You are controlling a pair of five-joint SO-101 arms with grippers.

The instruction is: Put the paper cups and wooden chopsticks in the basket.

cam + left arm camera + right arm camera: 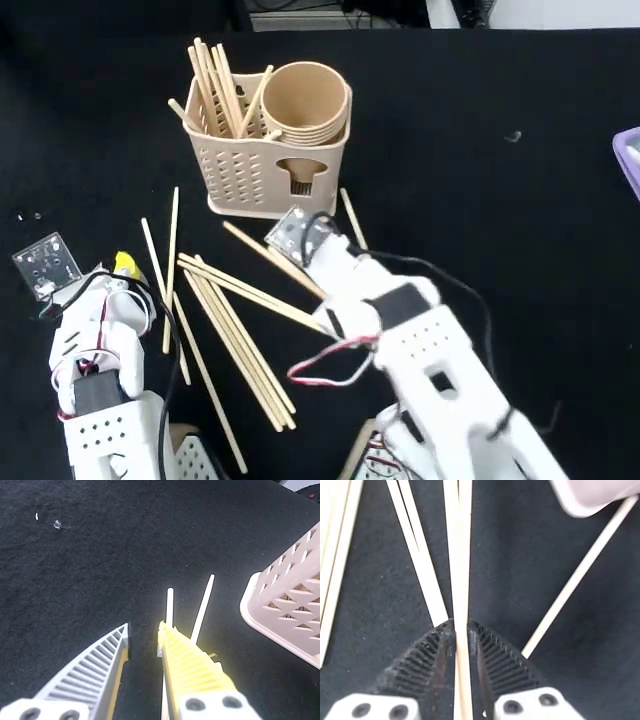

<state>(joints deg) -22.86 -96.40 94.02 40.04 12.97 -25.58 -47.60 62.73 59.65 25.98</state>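
Right gripper (pixel 462 630) pinches two chopsticks (pixel 459 555) near the basket (pixel 260 175)

One basket (pixel 255 180), one stack of paper cups (pixel 305 100), about a dozen loose chopsticks (pixel 235 340).

The surface (pixel 520 260) is covered in black cloth. A beige slotted basket (pixel 262 175) stands on it just beyond the right gripper (pixel 461 625). Loose wooden chopsticks (pixel 235 335) lie fanned across the cloth between that gripper and the left gripper (pixel 142 627). A pair of chopsticks (pixel 461 555) runs straight out from the right gripper's grip, with more lying on either side of it. Two chopstick ends (pixel 202 605) rest just ahead of the left gripper. Well apart from the right gripper, off to its right, a purple object (pixel 628 155) sits at the surface's edge.
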